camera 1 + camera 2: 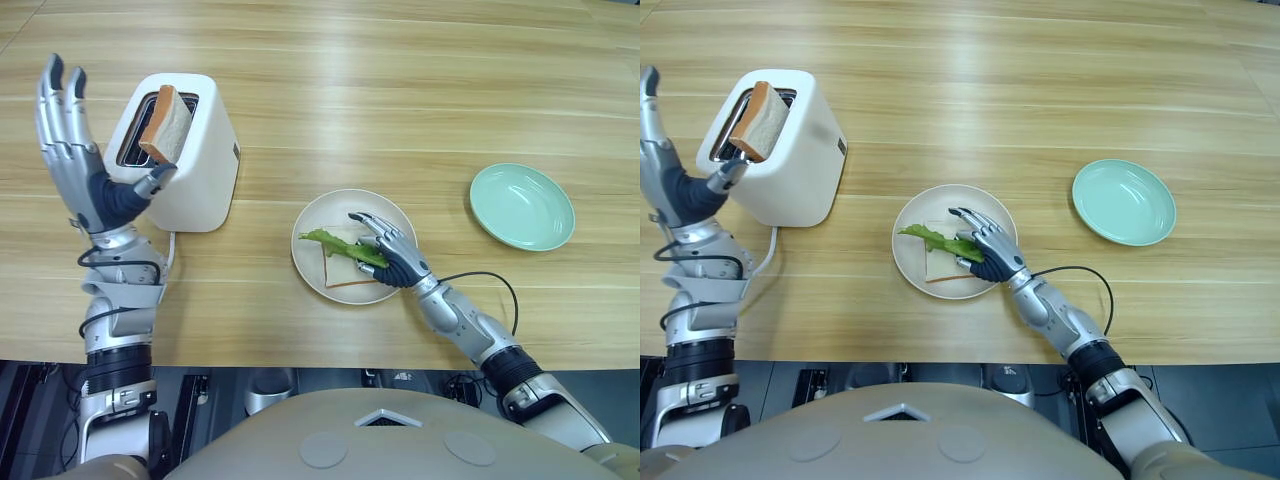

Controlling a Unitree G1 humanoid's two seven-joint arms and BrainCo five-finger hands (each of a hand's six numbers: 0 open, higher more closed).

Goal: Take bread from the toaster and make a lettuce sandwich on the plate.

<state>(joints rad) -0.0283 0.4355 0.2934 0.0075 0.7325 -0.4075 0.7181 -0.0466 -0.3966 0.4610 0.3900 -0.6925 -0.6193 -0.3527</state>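
- Sitting in the toaster (200,170) slot, second bread slice (170,122) is waiting, not yet pulled; left hand (75,150) is hovering beside it, fingers spread.
- Plate (340,205) is carrying the base slice (345,275).
- Lettuce (325,240) is just over that slice, between the right hand's thumb and fingers; grip: can't tell.
- Top slice is pending.

Lab bench staged as kitchen.
Wood table (400,100), toaster (200,150) far left, plate (340,205), green dish (522,206), loose cable (480,273) near right.
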